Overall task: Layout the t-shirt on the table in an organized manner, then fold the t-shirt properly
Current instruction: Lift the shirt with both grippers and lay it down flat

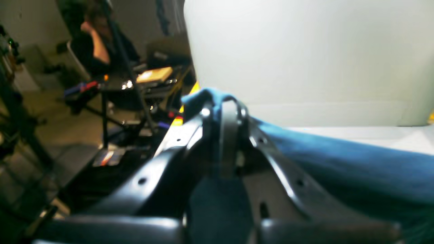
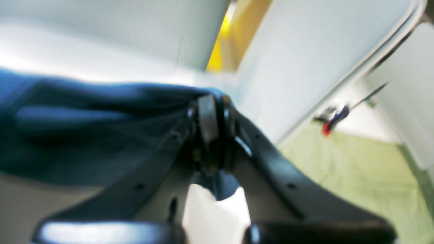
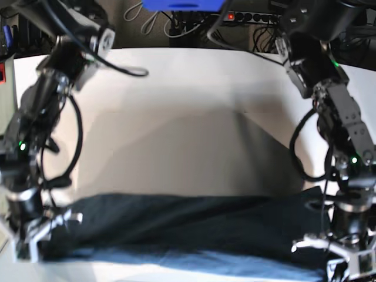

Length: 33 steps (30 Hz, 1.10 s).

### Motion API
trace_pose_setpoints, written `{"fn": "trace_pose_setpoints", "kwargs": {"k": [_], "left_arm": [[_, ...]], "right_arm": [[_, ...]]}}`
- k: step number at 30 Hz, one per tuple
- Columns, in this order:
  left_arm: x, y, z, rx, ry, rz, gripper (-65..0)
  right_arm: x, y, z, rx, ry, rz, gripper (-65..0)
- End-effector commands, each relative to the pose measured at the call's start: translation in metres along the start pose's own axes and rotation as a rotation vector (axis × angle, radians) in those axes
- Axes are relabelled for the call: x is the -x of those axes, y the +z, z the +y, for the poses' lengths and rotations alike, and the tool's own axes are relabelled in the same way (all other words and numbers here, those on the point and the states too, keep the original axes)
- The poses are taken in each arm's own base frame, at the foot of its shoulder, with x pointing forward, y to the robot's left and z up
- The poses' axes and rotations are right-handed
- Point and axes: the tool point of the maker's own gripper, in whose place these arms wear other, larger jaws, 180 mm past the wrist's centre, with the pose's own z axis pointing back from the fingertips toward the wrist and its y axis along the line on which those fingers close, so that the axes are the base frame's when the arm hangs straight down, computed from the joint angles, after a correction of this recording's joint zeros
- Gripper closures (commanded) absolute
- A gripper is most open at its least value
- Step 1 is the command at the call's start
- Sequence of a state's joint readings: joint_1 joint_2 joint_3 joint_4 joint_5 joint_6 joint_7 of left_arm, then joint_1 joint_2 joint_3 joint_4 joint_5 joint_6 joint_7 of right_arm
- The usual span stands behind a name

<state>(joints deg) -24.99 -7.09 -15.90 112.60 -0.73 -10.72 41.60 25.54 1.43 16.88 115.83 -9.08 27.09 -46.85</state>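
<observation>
The dark navy-blue t-shirt (image 3: 188, 229) hangs as a wide band along the near edge of the white table (image 3: 188, 117), held up at both ends. At the base view's right end, my left gripper (image 3: 346, 258) is shut on one end of the cloth. The left wrist view shows its fingertips (image 1: 225, 105) pinching a fold of the t-shirt (image 1: 356, 162), which runs off to the right over the table (image 1: 305, 51). My right gripper (image 3: 35, 235) holds the other end, and its jaws (image 2: 212, 105) are shut on the t-shirt (image 2: 84, 128).
A seated person (image 1: 95, 40) and stands with equipment are beyond the table's edge on the left arm's side. A grey-green panel (image 2: 339, 169) lies beside the table by the right arm. A power strip (image 3: 247, 16) and cables run behind the far edge.
</observation>
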Motion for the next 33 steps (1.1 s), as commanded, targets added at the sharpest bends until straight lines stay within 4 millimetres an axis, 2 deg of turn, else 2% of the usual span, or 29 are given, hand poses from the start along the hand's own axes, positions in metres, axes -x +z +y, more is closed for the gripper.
{"fn": "trace_pose_setpoints", "kwargs": {"k": [1, 5, 8, 14, 19, 23, 26, 30, 33], "left_arm": [[-0.037, -0.003, -0.005, 0.016, -0.006, -0.112, -0.4], [-0.066, -0.006, -0.031, 0.076, -0.009, -0.185, -0.4], [-0.088, -0.006, -0.033, 0.078, -0.003, -0.241, -0.4], [-0.114, 0.000, -0.032, 0.073, 0.009, -0.310, -0.4], [-0.112, 0.000, -0.034, 0.078, 0.016, -0.308, -0.4], [-0.110, 0.003, -0.036, 0.083, 0.021, -0.321, -0.4], [-0.110, 0.009, -0.036, 0.083, 0.024, -0.379, -0.4], [-0.099, 0.012, -0.036, 0.083, 0.017, -0.380, -0.4], [-0.079, 0.013, -0.038, 0.089, 0.017, -0.330, -0.4]], "right_arm": [[-0.038, 0.001, -0.009, 0.029, -0.022, -0.118, 0.0], [-0.087, 0.001, -0.025, 0.067, -0.041, -0.238, 0.0], [-0.117, 0.004, -0.037, 0.095, -0.053, -0.310, 0.0], [-0.149, 0.011, -0.049, 0.124, -0.063, -0.391, 0.0], [-0.178, 0.019, -0.052, 0.130, -0.079, -0.488, 0.0], [-0.212, 0.035, -0.048, 0.121, -0.117, -0.653, 0.0], [-0.228, 0.046, -0.043, 0.112, -0.141, -0.758, 0.0], [-0.229, 0.048, -0.037, 0.098, -0.161, -0.784, 0.0], [-0.207, 0.035, -0.026, 0.072, -0.168, -0.720, 0.0]]}}
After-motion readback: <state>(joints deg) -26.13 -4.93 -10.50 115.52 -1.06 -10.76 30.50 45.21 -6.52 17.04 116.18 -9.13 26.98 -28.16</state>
